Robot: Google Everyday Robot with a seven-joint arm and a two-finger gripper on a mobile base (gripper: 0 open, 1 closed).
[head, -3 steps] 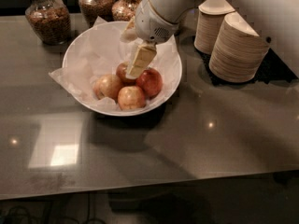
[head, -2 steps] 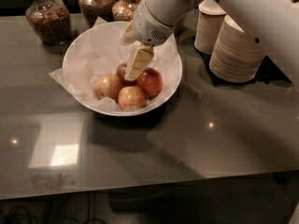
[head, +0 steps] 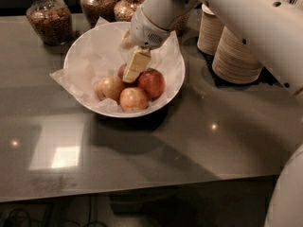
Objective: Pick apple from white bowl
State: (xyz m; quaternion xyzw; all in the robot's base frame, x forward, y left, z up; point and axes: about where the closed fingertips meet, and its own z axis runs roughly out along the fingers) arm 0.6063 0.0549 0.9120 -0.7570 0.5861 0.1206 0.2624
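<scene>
The white bowl (head: 79,46), wide and lined with crumpled white paper, stands at the back middle of the dark table. Several apples lie in its near half. The dark brownish-red apple (head: 122,71) sits at the back of the group, mostly hidden behind my gripper. A brighter red apple (head: 152,83) lies to its right. Two pale yellow-pink apples (head: 110,87) (head: 133,99) lie in front. My gripper (head: 135,66) reaches down into the bowl from the upper right, its pale tip right at the dark apple, between it and the red one.
Three glass jars of brown food (head: 47,17) (head: 97,4) (head: 127,6) stand behind the bowl. Two stacks of beige paper bowls (head: 236,56) (head: 210,30) stand to the right. My white arm (head: 246,18) crosses over them. The table's front edge (head: 142,190) is near.
My gripper has dropped slightly down and to the left, closer onto the apples. The bowl and apples have not moved.
</scene>
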